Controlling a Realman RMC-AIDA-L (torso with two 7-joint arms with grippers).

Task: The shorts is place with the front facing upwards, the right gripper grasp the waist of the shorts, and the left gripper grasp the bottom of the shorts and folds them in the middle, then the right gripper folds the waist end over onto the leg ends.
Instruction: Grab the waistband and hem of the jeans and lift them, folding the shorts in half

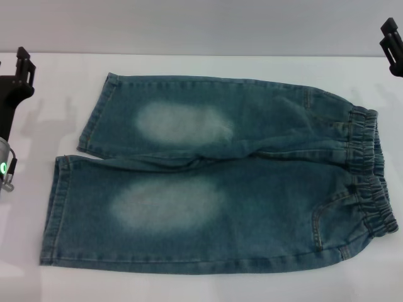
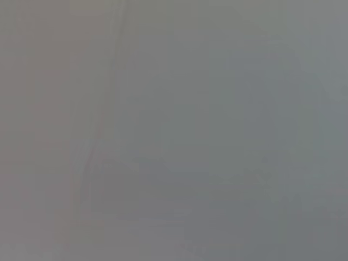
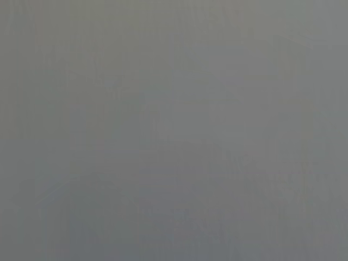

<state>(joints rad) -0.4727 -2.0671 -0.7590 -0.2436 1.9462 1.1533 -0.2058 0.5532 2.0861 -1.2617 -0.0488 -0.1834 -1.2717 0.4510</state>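
A white table (image 1: 208,286) fills the head view, and the shorts (image 1: 220,189) lie spread flat on it, unfolded, covering most of the surface. The blue-green denim shows two pale faded patches, one on each leg. The bottom of the shorts (image 1: 60,211), with its two straight hemmed leg openings, points toward the robot's left; the farther leg's hem sits a little further in than the nearer one. The waist of the shorts (image 1: 371,173), the dark gathered elastic band, lies at the robot's right, with a curved pocket seam just inside it. The left gripper (image 1: 19,74) is at the left edge of the head view, black, near the far leg hem but apart from the cloth, touching nothing; how far its fingers are spread cannot be told. The right gripper (image 1: 391,38) shows only as a black tip at the far right corner, beyond the waistband and clear of it, holding nothing; its finger spread cannot be told either. Both wrist views show only featureless grey.
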